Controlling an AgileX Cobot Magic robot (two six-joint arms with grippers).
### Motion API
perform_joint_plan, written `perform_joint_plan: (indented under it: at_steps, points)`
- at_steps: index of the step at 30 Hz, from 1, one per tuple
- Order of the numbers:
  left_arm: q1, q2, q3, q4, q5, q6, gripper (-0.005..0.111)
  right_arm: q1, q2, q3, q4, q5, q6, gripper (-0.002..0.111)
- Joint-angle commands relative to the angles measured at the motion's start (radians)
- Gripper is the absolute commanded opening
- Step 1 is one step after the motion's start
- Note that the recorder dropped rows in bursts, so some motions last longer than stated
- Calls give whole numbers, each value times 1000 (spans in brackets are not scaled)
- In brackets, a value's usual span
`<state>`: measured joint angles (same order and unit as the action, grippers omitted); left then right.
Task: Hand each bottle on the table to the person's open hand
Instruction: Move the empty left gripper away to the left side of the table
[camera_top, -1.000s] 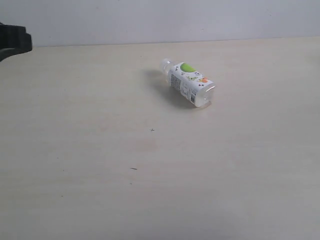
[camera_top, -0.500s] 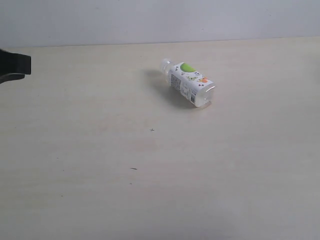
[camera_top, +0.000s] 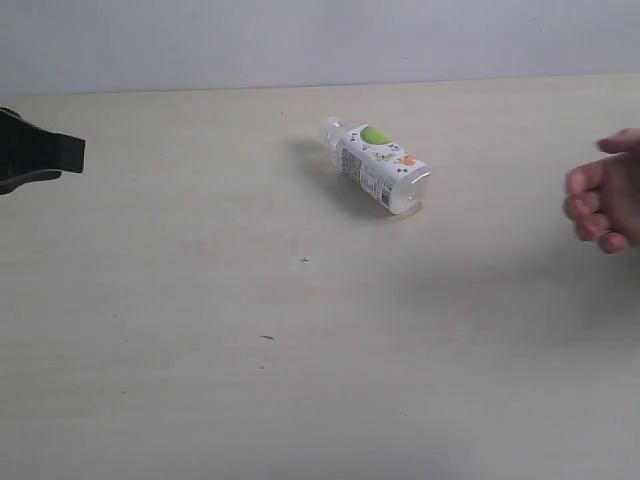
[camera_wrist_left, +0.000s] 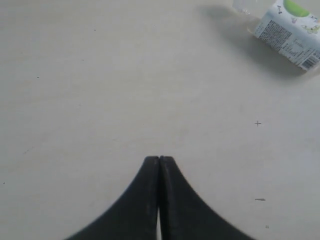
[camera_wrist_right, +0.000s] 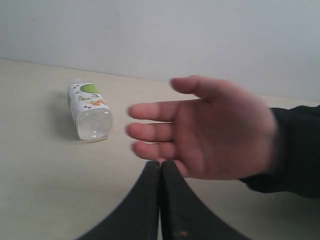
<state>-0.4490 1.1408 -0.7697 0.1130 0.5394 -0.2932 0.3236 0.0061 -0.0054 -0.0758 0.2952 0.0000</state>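
Lying on its side on the pale beige tabletop (camera_top: 300, 380): a small clear plastic bottle (camera_top: 375, 166) with a white-green label.
Black left gripper (camera_wrist_left: 159, 160), clenched empty, is well apart from that bottle; black right gripper (camera_wrist_right: 160, 164), likewise clenched empty, faces a person's open hand (camera_wrist_right: 210, 127) that is apart from the bottle.

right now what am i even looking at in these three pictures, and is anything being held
This is a robot with two arms, each ending in a gripper. The wide picture comes from a camera off the arms; the other two come from cameras on the wrists, looking along each gripper. On the pale table lies one small clear bottle with a white-green label, on its side. The left gripper, black, is shut and empty; so is the right gripper. A person's open hand shows at the wide view's right edge. Nothing is held.
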Motion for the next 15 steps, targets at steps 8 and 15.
perform_joint_plan:
  at_steps: [8, 15]
  points:
    - [4, 93, -9, -12, -61, 0, 0, 2, -6, 5, -2, -12, 0, 0]
    - [-75, 226, -203, -12, 105, 183, 0, 2, -6, 5, -2, -12, 0, 0]
